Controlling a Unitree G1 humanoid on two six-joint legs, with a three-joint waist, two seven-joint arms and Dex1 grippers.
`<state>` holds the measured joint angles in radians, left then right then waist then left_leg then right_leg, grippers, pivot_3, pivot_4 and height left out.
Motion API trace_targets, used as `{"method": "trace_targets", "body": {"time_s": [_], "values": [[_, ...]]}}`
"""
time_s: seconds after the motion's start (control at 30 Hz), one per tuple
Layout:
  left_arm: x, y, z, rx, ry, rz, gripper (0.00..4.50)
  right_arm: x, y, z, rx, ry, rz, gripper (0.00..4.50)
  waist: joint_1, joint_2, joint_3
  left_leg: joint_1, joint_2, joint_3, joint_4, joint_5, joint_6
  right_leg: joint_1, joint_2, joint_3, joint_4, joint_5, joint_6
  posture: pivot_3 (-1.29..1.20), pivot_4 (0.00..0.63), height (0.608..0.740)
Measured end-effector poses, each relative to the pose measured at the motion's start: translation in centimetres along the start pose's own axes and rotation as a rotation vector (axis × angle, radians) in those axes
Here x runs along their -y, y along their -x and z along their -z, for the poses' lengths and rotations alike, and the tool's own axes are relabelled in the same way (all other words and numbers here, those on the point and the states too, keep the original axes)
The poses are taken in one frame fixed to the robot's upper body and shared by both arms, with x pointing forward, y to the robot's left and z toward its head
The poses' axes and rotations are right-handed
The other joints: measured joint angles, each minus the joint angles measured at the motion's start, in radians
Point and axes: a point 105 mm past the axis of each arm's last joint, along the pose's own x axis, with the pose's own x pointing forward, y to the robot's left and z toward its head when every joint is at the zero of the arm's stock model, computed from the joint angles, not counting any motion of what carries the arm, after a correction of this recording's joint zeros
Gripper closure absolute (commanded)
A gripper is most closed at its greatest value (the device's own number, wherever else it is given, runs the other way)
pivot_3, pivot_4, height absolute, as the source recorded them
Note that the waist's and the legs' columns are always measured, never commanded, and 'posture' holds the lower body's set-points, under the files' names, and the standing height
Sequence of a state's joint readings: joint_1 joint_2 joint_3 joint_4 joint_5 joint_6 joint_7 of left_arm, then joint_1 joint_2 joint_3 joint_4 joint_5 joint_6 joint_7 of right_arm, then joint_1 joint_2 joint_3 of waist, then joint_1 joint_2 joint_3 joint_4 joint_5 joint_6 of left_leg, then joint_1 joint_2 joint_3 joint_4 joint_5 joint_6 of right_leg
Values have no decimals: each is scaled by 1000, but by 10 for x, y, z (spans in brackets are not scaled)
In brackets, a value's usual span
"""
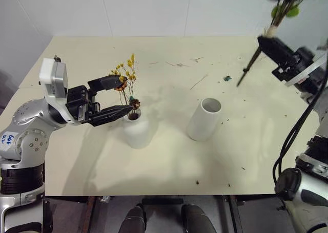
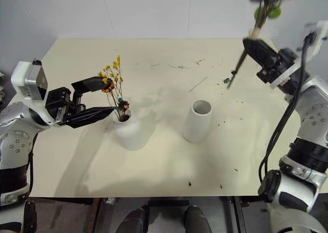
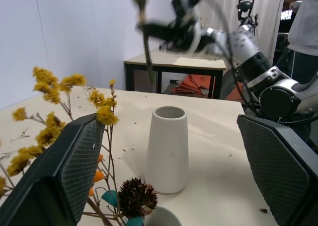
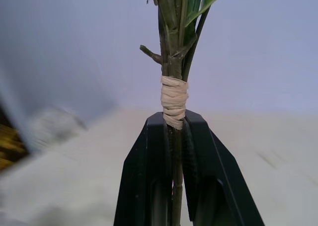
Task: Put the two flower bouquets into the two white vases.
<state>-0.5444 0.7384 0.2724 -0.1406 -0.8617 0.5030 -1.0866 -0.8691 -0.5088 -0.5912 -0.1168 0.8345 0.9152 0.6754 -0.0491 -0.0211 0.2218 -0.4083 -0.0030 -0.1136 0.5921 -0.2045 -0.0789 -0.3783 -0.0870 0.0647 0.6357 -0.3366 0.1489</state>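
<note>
Closest to me, my left pincer point(image 1: 120, 96) stands spread around the yellow flowers point(image 1: 126, 74) in the squat vase point(image 1: 137, 128), while my right pincer point(image 1: 265, 41) at two o'clock pinches the leafy bunch point(image 4: 175, 62), whose stems I should lower upright into the tall vase point(image 1: 205, 119).

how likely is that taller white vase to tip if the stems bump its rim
The taller vase looks fairly tippy: it is slim, narrows upward and stands free on the table. It seems empty, so probably light. The bouquet in the right gripper hangs high, so a sideways knock seems possible.
</note>
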Motion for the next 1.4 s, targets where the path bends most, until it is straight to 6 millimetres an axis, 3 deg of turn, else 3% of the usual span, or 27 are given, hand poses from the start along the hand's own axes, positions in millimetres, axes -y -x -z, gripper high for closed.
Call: {"method": "trace_targets", "body": {"time_s": [0.1,0.23,0.4,0.73,0.9,1.17,1.4], "values": [[1,-2,2,5,5,15,0,-14,-3,0,13,-24,-45,4483,6,0,0,0,0,0,1,0,0,0,0,0,1,0,0,0,150,740],[-1,-4,1,10,4,18,0,-22,-1,27,-72,-52,-65,4483,14,0,0,1,0,0,1,0,0,1,0,0,1,0,-1,0,150,740],[-2,-6,2,19,5,4,0,-19,8,64,-149,-22,-49,4483,17,0,0,1,0,0,0,0,0,0,1,1,1,0,-1,0,150,740],[-2,-4,-1,21,-11,-35,0,-16,23,96,-192,81,-73,4483,18,0,0,1,0,0,0,0,0,0,1,1,1,0,-1,0,150,740],[-3,-2,-2,25,-16,-48,0,-18,30,109,-237,60,-88,2820,18,0,0,1,0,0,0,0,0,0,1,1,1,0,-1,0,150,740],[-8,5,-3,-15,-31,-77,0,-10,40,91,-290,174,-94,42,21,0,0,1,0,0,0,0,0,1,1,1,0,0,-1,0,150,740],[-18,39,-1,-149,-37,-106,0,19,80,53,-527,363,-115,42,19,0,0,1,0,1,-2,-1,2,1,1,1,-5,0,-2,0,150,740]]}}
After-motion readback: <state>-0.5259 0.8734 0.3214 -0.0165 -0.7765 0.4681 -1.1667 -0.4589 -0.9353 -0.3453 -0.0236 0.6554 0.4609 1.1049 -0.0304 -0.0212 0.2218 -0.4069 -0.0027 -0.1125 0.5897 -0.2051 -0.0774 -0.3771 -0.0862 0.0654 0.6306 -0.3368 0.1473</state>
